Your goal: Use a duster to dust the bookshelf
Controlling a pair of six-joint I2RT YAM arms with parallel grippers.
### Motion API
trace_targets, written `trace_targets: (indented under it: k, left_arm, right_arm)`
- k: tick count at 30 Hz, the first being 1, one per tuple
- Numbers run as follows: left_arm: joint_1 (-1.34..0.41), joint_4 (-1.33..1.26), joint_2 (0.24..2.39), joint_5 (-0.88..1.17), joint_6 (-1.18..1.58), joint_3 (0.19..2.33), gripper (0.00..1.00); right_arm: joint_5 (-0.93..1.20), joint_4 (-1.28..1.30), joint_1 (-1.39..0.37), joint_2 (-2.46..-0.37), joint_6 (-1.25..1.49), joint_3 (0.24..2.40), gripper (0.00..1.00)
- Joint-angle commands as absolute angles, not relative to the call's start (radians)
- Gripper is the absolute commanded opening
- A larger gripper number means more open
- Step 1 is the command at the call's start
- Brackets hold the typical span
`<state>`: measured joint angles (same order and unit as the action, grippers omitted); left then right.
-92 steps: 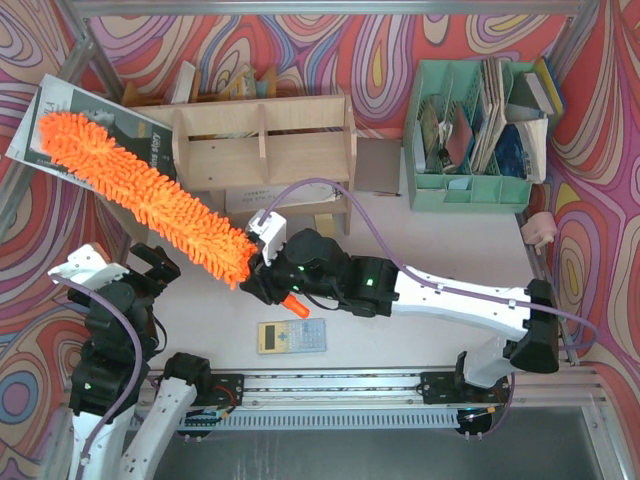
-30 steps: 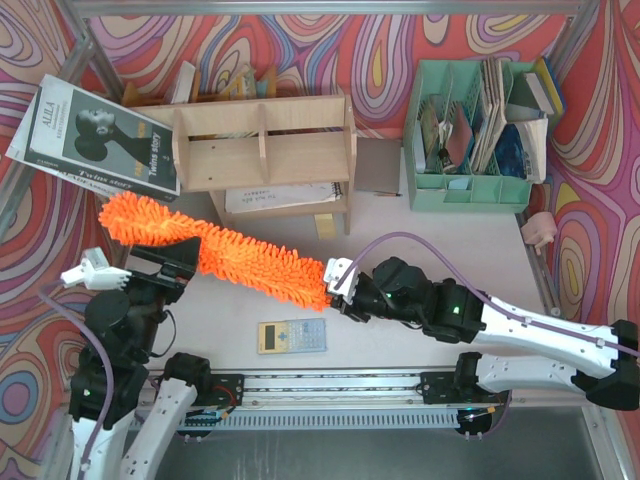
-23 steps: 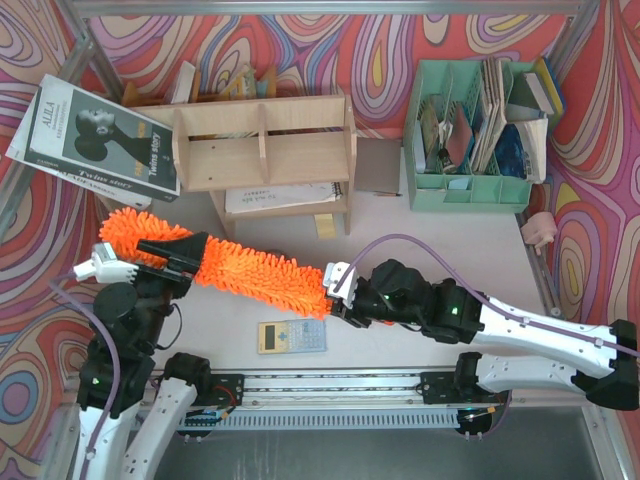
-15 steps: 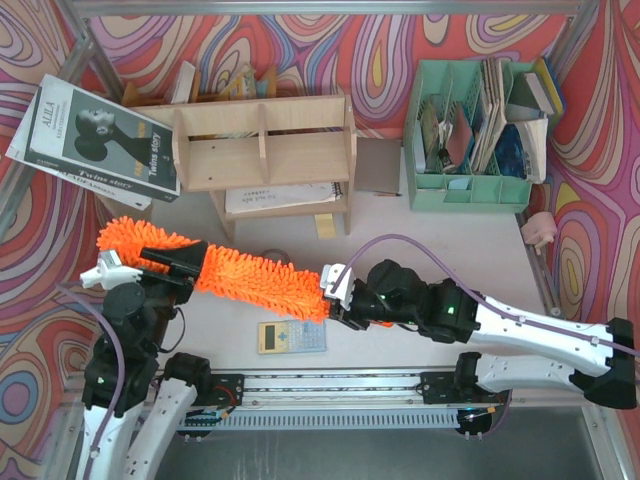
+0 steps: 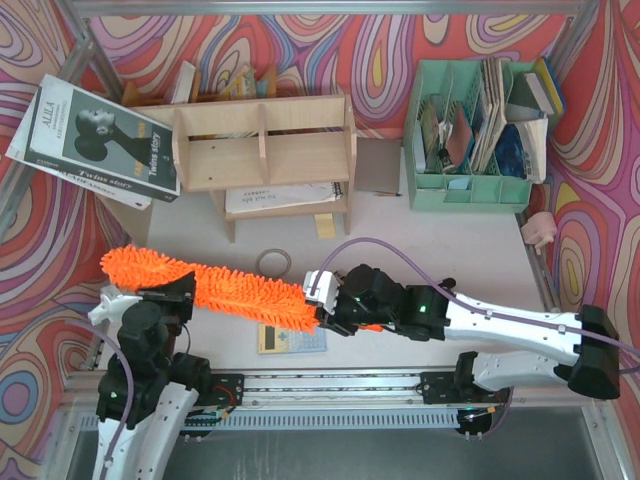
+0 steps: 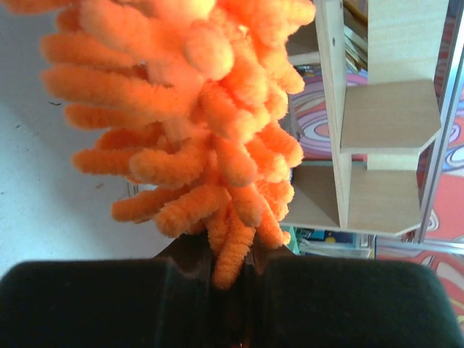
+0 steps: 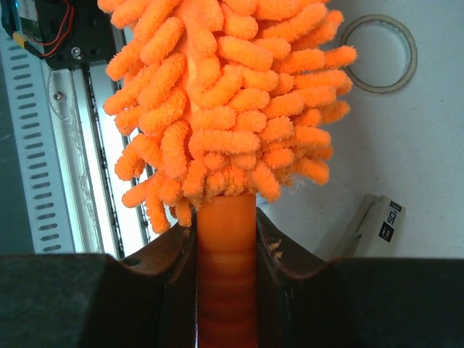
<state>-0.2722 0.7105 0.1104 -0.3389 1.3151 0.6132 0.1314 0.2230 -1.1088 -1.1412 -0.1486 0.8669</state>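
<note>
right gripper point(image 7: 226, 226) clamped on the orange duster point(image 5: 235, 290) by its handle, left gripper point(image 6: 228, 255) pinching the fluffy head, whole thing roughly level, well in front of the plywood bookshelf point(image 5: 265, 140)

Fluffy chenille noodles all over my duster point(image 5: 215, 288), soft and matt. Its handle point(image 7: 225, 290) is smooth orange plastic, ribbed, with a slight sheen. The bookshelf point(image 5: 262, 140) shows pale matt plywood, bare-edged. The table point(image 5: 430, 250) looks matt and faintly speckled.
</note>
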Motion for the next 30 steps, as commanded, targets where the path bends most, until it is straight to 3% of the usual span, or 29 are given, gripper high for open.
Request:
trace_targets:
  k: [1,9,13,22,30]
  left_arm:
    - [-0.267,0.790,0.069,-0.458,1.383,0.562,0.09]
    - [-0.267,0.753,0.096,-0.503,1.506,0.460,0.00]
    - [-0.267,0.726,0.131,-0.534,1.566,0.424,0.00]
    - [-0.267,0.584,0.247,-0.612,1.665,0.354,0.00]
    - [-0.267,0.295,0.407,-0.654,1.811,0.223,0.00]
  right_arm:
    - [0.074,0.126,-1.109,-1.178,-0.121,0.871,0.09]
    - [-0.021,0.083,-1.109,-1.139,-0.117,0.857,0.39]
    - [-0.053,0.084,-1.109,-1.099,-0.127,0.856,0.47]
    - [-0.089,0.082,-1.109,-1.110,-0.112,0.843,0.58]
    - [-0.211,0.061,-1.109,-1.147,-0.074,0.844,0.60]
